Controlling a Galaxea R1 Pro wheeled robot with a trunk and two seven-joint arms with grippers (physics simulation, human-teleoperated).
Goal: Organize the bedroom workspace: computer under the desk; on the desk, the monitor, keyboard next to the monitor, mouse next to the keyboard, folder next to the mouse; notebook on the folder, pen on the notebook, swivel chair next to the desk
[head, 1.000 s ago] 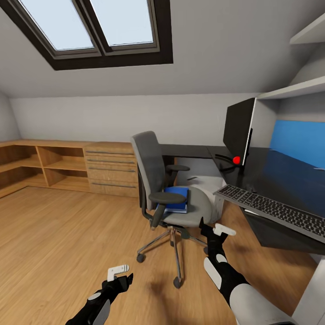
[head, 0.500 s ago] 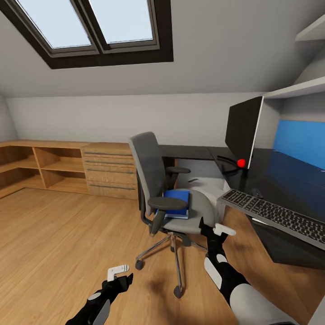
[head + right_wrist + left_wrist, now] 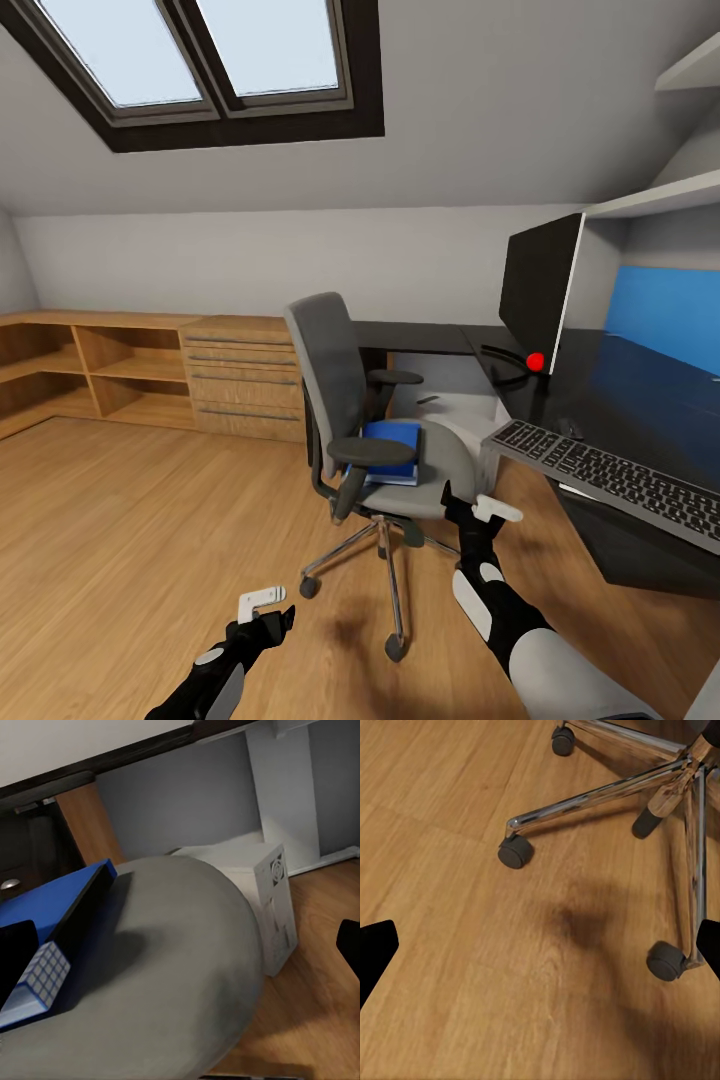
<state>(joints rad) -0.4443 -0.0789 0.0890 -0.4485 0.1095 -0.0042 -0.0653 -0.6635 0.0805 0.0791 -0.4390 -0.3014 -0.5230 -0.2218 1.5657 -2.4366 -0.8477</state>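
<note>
Swivel chair [image 3: 375, 420] stands on warm plank-grain wood flooring [image 3: 120, 520], at 12 o'clock from the robot's arms in the head view: matte grey moulded seat and tall back, dark rounded armrests, polished chrome star base on black casters. Folder [image 3: 392, 447], flat, bright blue with a white edge, lies on the seat beside the near armrest; the right wrist view shows a thin dark slab along its top edge, identity uncertain. Desk [image 3: 610, 385], at 2 o'clock from the chair, has a glossy black reflective top; the monitor [image 3: 538, 288], a thin black panel with a pale rim, stands on it, and the keyboard [image 3: 610, 475], black keys in a grey-silver frame, lies along the near edge, slightly overhanging. Computer [image 3: 262, 907], a light grey boxy tower, sits on the floor under the desk, just behind the seat. Left gripper [image 3: 262, 600] hangs low over bare floor at 7 o'clock from the chair base, fingers spread apart and holding nothing. Right gripper [image 3: 478, 504] sits just beside the seat's front edge at 5 o'clock from the folder, released, its dark finger tips wide apart at the frame edges of its wrist view. Light-wood dresser [image 3: 245, 375] with metal bar handles lines the far wall.
</note>
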